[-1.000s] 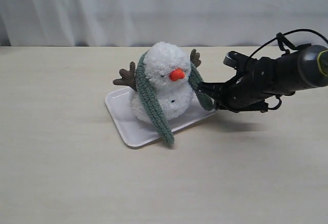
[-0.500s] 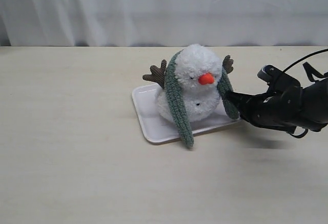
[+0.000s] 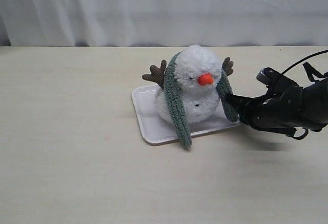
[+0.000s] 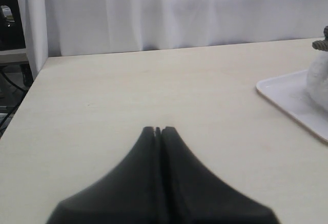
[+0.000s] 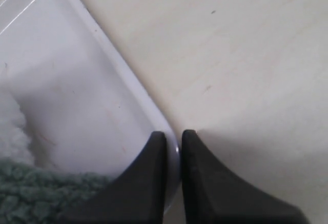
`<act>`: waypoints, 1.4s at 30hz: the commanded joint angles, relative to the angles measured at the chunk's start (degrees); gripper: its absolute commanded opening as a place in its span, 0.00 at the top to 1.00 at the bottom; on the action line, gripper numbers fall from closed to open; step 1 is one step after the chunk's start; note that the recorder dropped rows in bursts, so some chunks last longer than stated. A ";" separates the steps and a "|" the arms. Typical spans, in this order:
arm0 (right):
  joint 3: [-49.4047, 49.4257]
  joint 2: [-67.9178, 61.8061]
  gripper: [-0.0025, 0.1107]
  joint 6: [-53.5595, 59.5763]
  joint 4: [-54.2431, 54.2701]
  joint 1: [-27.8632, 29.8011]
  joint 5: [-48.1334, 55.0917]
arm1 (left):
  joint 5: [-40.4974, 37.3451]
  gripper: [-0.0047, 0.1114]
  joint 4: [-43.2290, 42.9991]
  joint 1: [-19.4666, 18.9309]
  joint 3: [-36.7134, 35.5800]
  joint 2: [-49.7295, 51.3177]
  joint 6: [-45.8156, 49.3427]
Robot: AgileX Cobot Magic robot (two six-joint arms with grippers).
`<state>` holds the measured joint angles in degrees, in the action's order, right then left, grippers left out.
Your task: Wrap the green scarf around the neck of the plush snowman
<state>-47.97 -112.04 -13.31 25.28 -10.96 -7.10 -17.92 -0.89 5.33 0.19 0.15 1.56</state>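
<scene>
The flat white rectangular plastic tray (image 3: 148, 121) now sits farther toward 3 o'clock on the pale wooden counter (image 3: 77, 172) than it did a second ago. The fluffy white two-ball plush snowman (image 3: 187, 106) has ridden along on it, and the right end effector (image 3: 234, 102) has drawn back the same way. Over the last half second almost nothing shifts.

That end effector is pinched narrow. In the right wrist view its tips clamp the tray's rim, not the fabric.

The long grey-green ribbed plush scarf (image 3: 175, 103) lies over the back of the snowman's head. One tail hangs down each side, so its long axis on each side runs roughly 12 to 6 o'clock. The longer tail ends past the tray's front edge, on the counter. The shorter tail hangs just beside your right end effector, at about its 10 o'clock in the exterior view.

The neck (image 3: 190, 88) lies a little farther along, at about 9 to 10 o'clock from the tips. The scarf does not circle it yet, and neither tail crosses the front.

Your left end effector (image 4: 158, 129) is closed on nothing. It is well apart from the snowman: its camera catches only the tray's edge and a sliver of the snowman, and the exterior view does not show that arm at all.

The right arm is clearly the nearer one. You would have to let go of the rim and shift up toward 10 o'clock to take the short tail, then carry it across toward 9 o'clock.
</scene>
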 commanded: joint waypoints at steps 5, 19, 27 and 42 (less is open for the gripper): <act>0.30 0.63 0.94 0.99 -0.83 0.29 6.71 | 0.44 0.96 0.15 0.37 -0.19 -0.15 -0.13; 0.30 1.56 0.83 3.63 -0.83 0.29 12.81 | 0.44 0.96 0.15 0.37 -0.19 -0.15 -0.13; 0.06 1.66 0.65 8.00 -0.93 0.29 14.77 | 0.44 0.96 0.15 0.37 -0.19 -0.15 -0.13; -15.28 0.74 0.65 15.07 -13.08 2.24 29.96 | 0.44 0.96 0.15 0.37 -0.19 -0.15 -0.13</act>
<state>-61.91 -110.90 1.00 16.26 -9.22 21.17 -17.92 -0.89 5.33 0.19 0.15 1.56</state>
